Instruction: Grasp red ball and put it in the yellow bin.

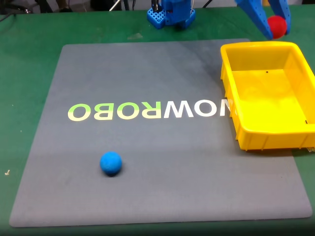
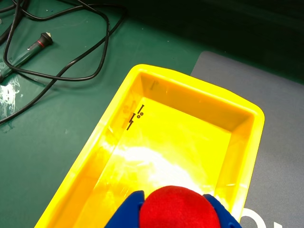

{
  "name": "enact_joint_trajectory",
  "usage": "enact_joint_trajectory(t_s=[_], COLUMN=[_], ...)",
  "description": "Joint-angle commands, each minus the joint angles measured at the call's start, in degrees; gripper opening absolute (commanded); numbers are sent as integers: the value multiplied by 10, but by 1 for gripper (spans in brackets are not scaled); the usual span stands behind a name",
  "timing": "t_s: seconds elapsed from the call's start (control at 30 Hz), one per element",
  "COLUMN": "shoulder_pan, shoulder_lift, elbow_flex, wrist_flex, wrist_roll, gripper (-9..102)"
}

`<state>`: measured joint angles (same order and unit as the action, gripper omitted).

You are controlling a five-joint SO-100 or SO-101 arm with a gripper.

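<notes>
My gripper (image 1: 273,25) pinches the red ball (image 1: 277,25) between its blue fingers, holding it in the air just above the far rim of the yellow bin (image 1: 231,88), as the fixed view frames it. In the wrist view the ball (image 2: 178,209) sits at the bottom edge, clamped on both sides, with the bin (image 2: 85,161) open directly beneath it.

I judge the ball light and slightly yielding, its matte skin giving the fingers good purchase; a hold across its widest part, as here, looks the safest, since a sphere gripped off-centre would tend to squirt out. Dropped, it may bounce or roll, though the bin's raised walls should contain it.

Both views give me the grey mat (image 1: 147,147) beside the bin and some of its pale lettering, and the fixed view alone the blue ball (image 1: 110,163) lying well apart from the bin. Both views give me the bin's floor, and the wrist view alone black cables (image 2: 61,57) on the green table (image 2: 38,142) beyond the bin.
</notes>
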<state>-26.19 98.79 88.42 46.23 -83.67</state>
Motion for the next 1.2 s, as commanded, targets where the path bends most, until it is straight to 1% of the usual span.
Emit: enact_joint_trajectory(t_s=[0.0,0.07,0.13,0.43,0.53,0.6,0.67,0.77,0.87,0.97,1.0,1.17], shoulder_pan=[9,13,16,29,36,43,54,79,115,160,172,227], shoulder_lift=[8,8,8,15,37,81,156,303,475,597,621,741], elbow_flex=[-27,-27,-27,-25,-2,51,139,316,496,595,615,723], wrist_flex=[-19,-21,-21,-18,-18,-21,-19,-26,-21,35,52,98], wrist_roll=[8,12,13,15,11,2,-9,-33,-63,-74,-74,-85], gripper=[29,34,36,35,34,32,28,22,12,1,0,0])
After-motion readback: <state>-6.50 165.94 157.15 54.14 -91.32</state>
